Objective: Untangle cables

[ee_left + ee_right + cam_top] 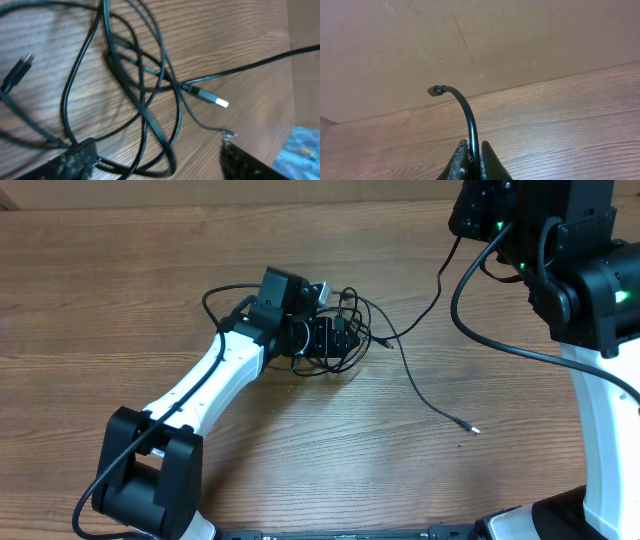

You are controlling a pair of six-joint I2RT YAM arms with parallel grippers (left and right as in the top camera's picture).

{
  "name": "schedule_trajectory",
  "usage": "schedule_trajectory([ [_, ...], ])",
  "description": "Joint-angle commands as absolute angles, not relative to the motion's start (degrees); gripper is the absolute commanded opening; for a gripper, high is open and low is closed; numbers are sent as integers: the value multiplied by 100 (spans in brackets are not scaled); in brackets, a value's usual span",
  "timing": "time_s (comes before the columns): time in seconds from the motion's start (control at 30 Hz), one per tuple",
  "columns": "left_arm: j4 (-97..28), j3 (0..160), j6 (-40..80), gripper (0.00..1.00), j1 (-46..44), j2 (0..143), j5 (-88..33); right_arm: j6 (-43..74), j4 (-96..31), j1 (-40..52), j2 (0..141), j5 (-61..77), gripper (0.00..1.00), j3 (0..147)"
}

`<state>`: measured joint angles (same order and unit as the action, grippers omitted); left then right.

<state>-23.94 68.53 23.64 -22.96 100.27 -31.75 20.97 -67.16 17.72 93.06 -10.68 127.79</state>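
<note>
light: bright, even | shadows: soft, beside cables [192,90] | focus: left wrist view blurred, edges softest

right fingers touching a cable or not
Touching: right wrist view shows the right fingers closed on a thin black cable, its end arching up between them.
</note>
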Motion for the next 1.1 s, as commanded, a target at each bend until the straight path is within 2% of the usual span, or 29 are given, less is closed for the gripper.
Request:
schedule_trajectory([
  [0.0,-2309,6873,2340,69,-2488,10090,-2615,2126,-6711,1761,9161,-1020,5,12838],
  [0.13,-2303,6873,2338,65,-2679,10136,-2331,2126,-6759,1761,9161,-1020,5,12838],
  [0.2,-2285,6873,2364,60,-2759,10182,-2327,2126,-6770,1761,9161,-1022,5,12838],
  [0.37,-2274,6873,2445,29,-2818,10226,-2241,2123,-6851,1761,9161,-1026,5,12838],
  [0.43,-2292,6917,2443,10,-2753,10217,-2248,2121,-6930,1758,9161,-1046,5,12838],
  [0.47,-2346,6967,2443,4,-2694,10208,-2248,2119,-6973,1758,9161,-1074,5,12838],
  [0.67,-3514,7778,2001,4,-2080,9942,-2226,2128,-7470,1544,9161,-1592,4,12833],
  [0.9,-5636,9476,1468,4,-786,9625,-2359,2123,-8103,290,9161,-1949,4,12833],
  [1.07,-6152,10127,928,4,-148,9561,-3758,2121,-8291,-510,9161,-1946,4,12833],
])
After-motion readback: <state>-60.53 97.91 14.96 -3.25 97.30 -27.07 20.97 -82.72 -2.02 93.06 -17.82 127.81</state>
